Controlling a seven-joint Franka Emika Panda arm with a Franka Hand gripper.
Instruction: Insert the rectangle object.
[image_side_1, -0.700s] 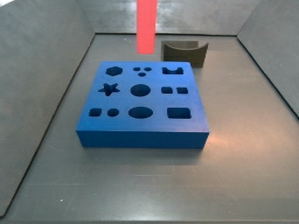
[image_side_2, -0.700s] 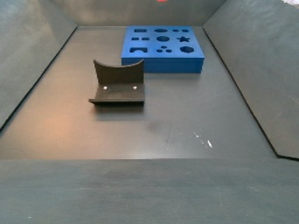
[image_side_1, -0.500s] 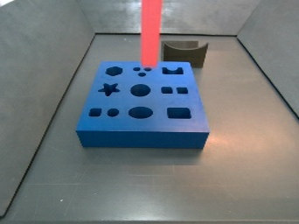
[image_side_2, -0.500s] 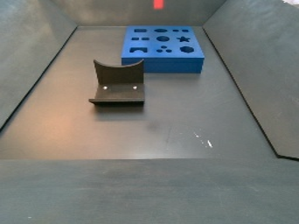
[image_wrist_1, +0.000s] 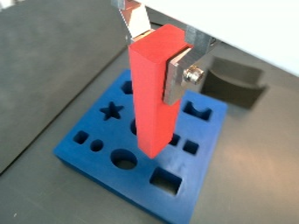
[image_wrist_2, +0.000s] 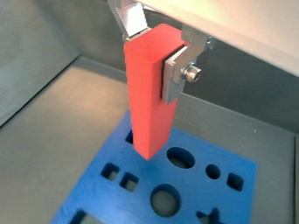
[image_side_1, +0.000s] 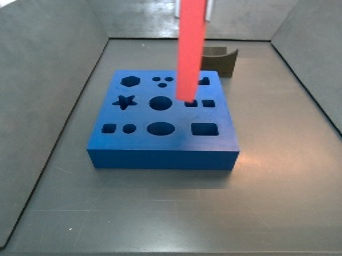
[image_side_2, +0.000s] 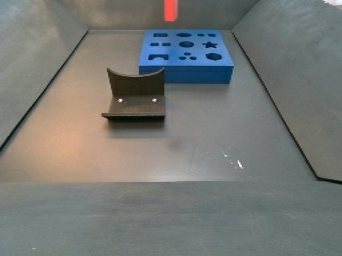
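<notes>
Since I've got the red bar (image_wrist_1: 155, 92) pinched near its top end in my hand (image_wrist_1: 159, 54), everything now hangs on it pointing straight down at the blue block (image_wrist_1: 117, 153). Its long axis is upright, and its lower end hovers over the holes, not in one yet as far as I can tell. It's slim, bright red, smooth-faced. The dark curved piece (image_side_1: 215, 58) sits behind the block.

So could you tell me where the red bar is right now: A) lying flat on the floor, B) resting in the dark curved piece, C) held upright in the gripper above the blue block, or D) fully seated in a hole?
C: the gripper clamps the red bar upright over the blue block.
</notes>
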